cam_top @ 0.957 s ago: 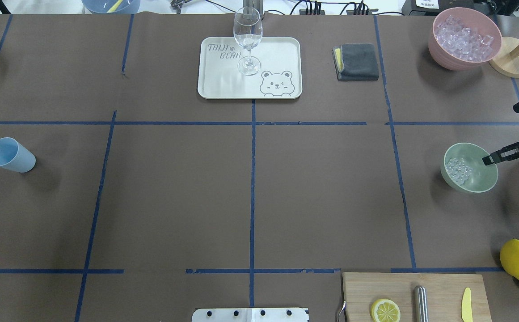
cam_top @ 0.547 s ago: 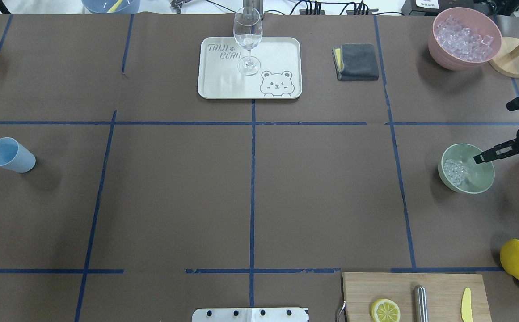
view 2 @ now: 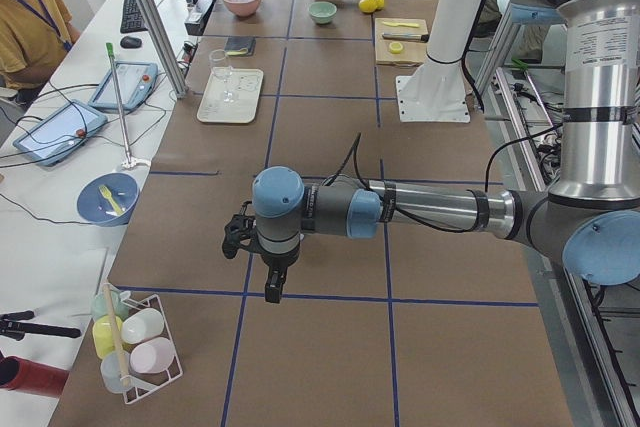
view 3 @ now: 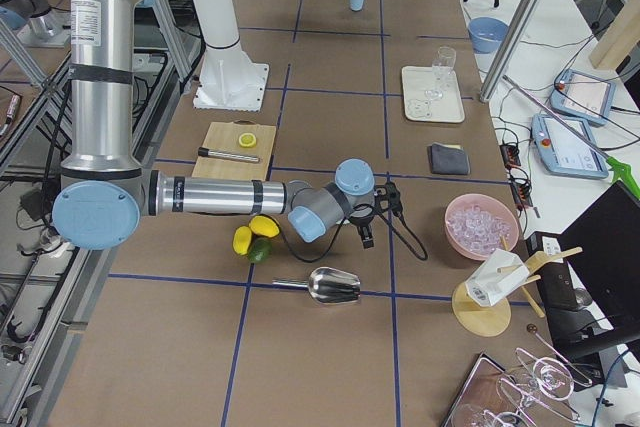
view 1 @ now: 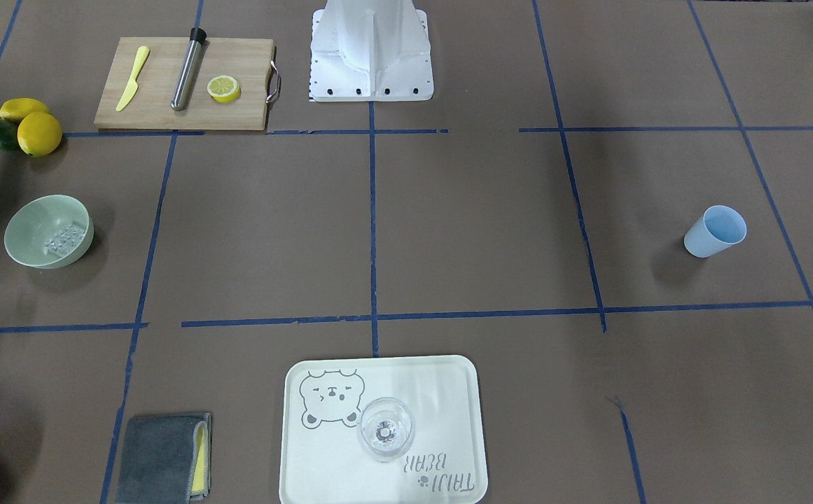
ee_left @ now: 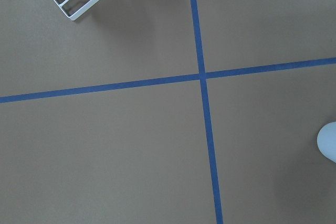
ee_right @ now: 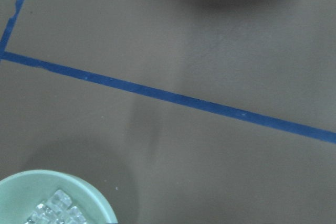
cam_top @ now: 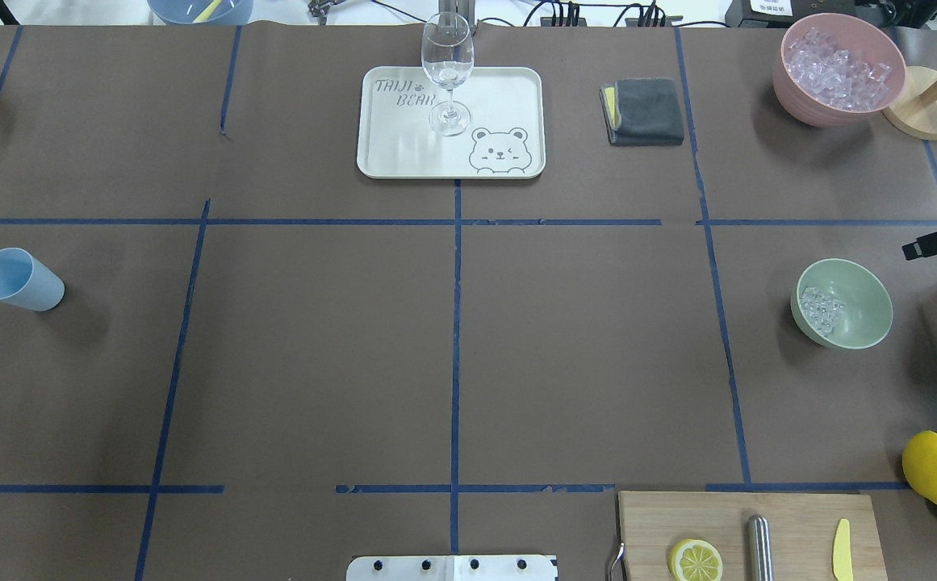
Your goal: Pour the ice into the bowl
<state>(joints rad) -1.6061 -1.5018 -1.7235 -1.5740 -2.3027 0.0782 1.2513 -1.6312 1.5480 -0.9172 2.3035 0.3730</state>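
The smooth, matte, pale green bowl (cam_top: 843, 303) sits round and upright on the brown paper-covered surface (cam_top: 581, 347), with small glassy ice cubes (cam_top: 820, 310) clustered against its inner wall. The right tool (view 3: 370, 225) hangs near it, clear of the rim; I cannot tell whether its jaws are apart, and likewise for the left tool (view 2: 268, 282). A shiny metal scoop (view 3: 330, 287) and lemons (cam_top: 934, 466) lie nearby.

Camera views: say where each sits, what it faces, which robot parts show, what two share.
Front-facing: across table, looking back; base shows.
Overhead: behind base, looking down; base, right jaws at edges.
Exterior left: table end; left arm near.
Exterior right: opposite end; right arm near.
Left wrist: down at tape; no body.
Right wrist: down; no body; shares bowl, ice with overhead.
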